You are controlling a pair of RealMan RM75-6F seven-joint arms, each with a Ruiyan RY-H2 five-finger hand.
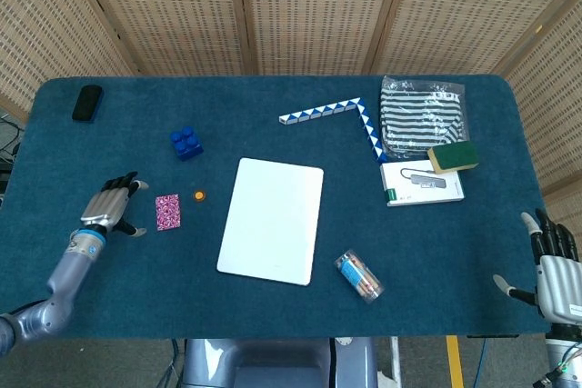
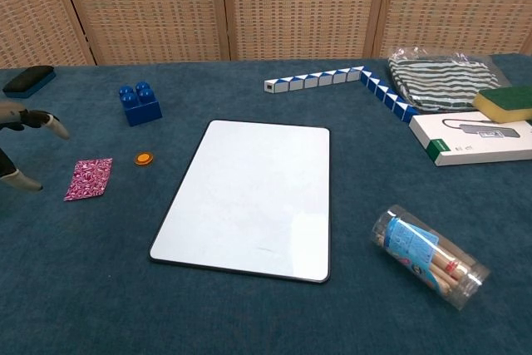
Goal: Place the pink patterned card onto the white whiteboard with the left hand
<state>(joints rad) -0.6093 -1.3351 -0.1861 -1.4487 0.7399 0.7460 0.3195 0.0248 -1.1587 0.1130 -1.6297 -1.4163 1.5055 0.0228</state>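
The pink patterned card (image 1: 167, 212) (image 2: 89, 179) lies flat on the blue cloth, left of the white whiteboard (image 1: 272, 220) (image 2: 253, 197). My left hand (image 1: 112, 205) (image 2: 27, 140) hovers just left of the card with its fingers spread and nothing in it. At the table's right front corner my right hand (image 1: 551, 266) is open and holds nothing; the chest view does not show it.
A small orange disc (image 1: 199, 195) lies between card and whiteboard. A blue block (image 1: 186, 143) stands behind the card, a black eraser (image 1: 87, 103) at far left. A blue-white snake puzzle (image 1: 335, 119), striped bag (image 1: 423, 115), white box (image 1: 422, 182), green sponge (image 1: 453, 156) and clear tube (image 1: 359, 276) are on the right.
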